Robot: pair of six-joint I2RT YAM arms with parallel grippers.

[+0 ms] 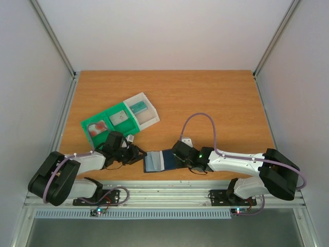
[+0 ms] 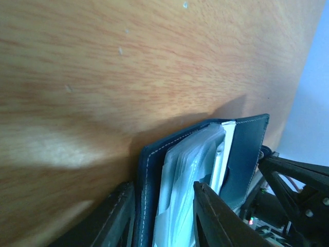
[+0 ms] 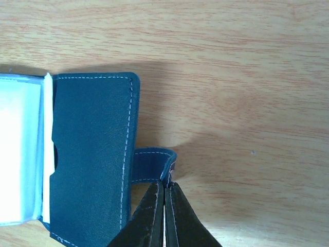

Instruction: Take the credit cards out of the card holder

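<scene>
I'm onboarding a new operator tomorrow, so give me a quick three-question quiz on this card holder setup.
1. True or false: the card holder lies folded shut.
2. What does the right end effector pinch? A) the holder's tab clasp B) a loose card C) nothing at all
3. Fill in: the green-and-white tray sits nearer the ____ arm.
Key: 1 false, it lies open; 2 A; 3 left.
</scene>
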